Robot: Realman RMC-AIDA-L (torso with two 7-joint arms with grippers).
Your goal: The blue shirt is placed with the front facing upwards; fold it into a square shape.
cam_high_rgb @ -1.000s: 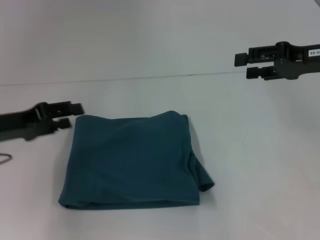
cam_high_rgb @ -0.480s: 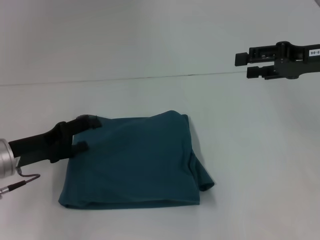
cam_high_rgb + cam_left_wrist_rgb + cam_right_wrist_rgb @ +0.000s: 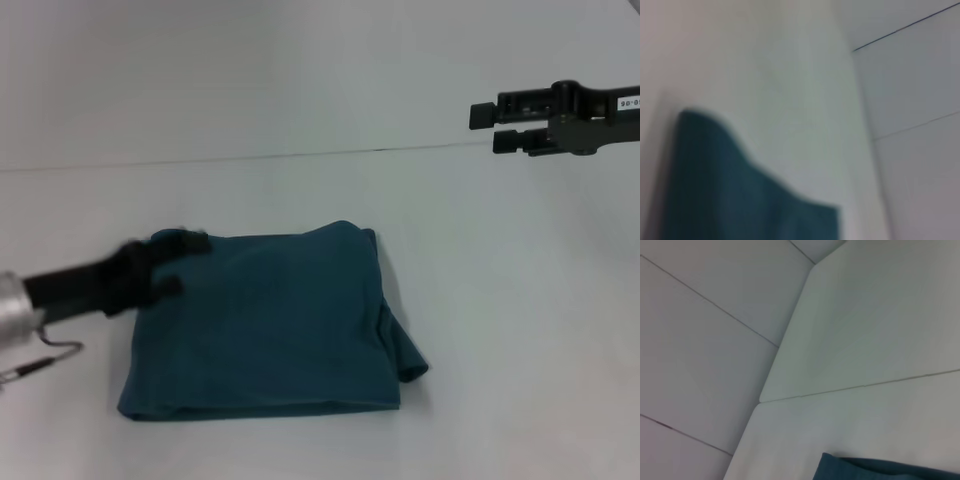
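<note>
1. one blue shirt point(image 3: 265, 320) lies on the white table point(image 3: 500, 330), folded into a rough square with only plain teal cloth facing up; no lettering shows on it.
2. one loose flap of the blue shirt sticks out at its right near corner, so that edge is not straight. the other three edges look fairly even.
3. two grippers are in sight in the head view. the left gripper point(image 3: 172, 262) sits at the far left corner of the blue shirt, over its left edge. its fingers point(image 3: 185, 242) are smeared, one near the far edge of the cloth and one a little nearer to the robot, with a gap between them, so they look parted; whether they touch the cloth cannot be told.
4. the right gripper point(image 3: 497, 127) hangs well apart from the blue shirt, beyond it and to its right, held above the table. its two fingers point toward the left, parted by a narrow gap, with nothing between them.
5. one seam line runs across the table beyond the blue shirt.
6. each wrist view shows just a corner of teal cloth on the white surface.
</note>
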